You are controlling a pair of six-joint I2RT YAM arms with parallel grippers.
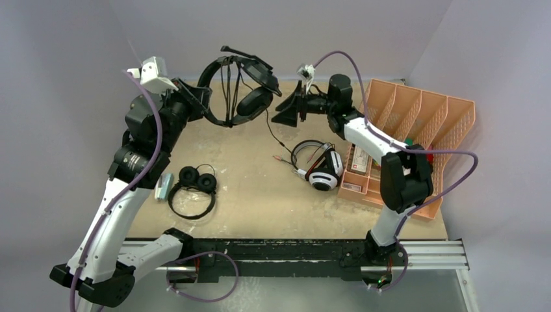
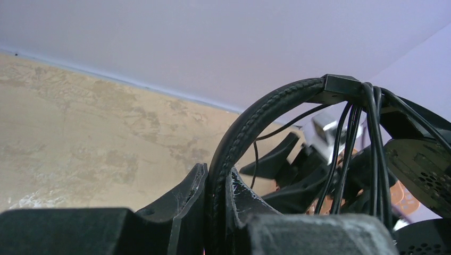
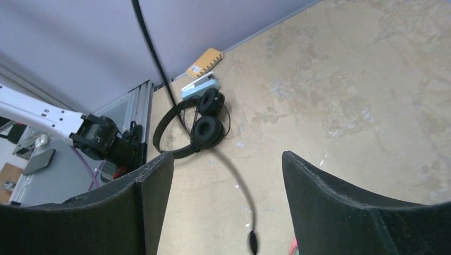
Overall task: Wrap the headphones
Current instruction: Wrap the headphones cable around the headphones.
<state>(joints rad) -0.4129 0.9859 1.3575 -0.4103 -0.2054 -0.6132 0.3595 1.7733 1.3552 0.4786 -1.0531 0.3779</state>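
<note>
The left fingers (image 2: 235,192) are clamped together on the stitched headband of the larger black headphones (image 1: 237,91). They hold the pair up above the far edge of the beige counter (image 1: 260,208). Raised like this, the band hangs free on all sides, so cord can be passed around it. Several strands of the thin black cable (image 2: 345,143) already span the opening between the band's two sides, near the earcups. The remaining cable drops from the earcups to the counter. Its plug end lies near the white-and-black over-ear headphones (image 1: 321,170).

The right fingers (image 1: 289,109) are spread wide apart and hold nothing. They sit just to the right of the raised pair. In the right wrist view the loose cable hangs down past the gap between them. This looks like a position for catching the slack for another turn.

The small black round-padded headphones (image 1: 195,185) lie flat on the counter near the left arm, beside a small pale blue object (image 1: 164,186). The white-and-black pair rests just beside an orange plastic sorting tray (image 1: 422,117) on the right.
</note>
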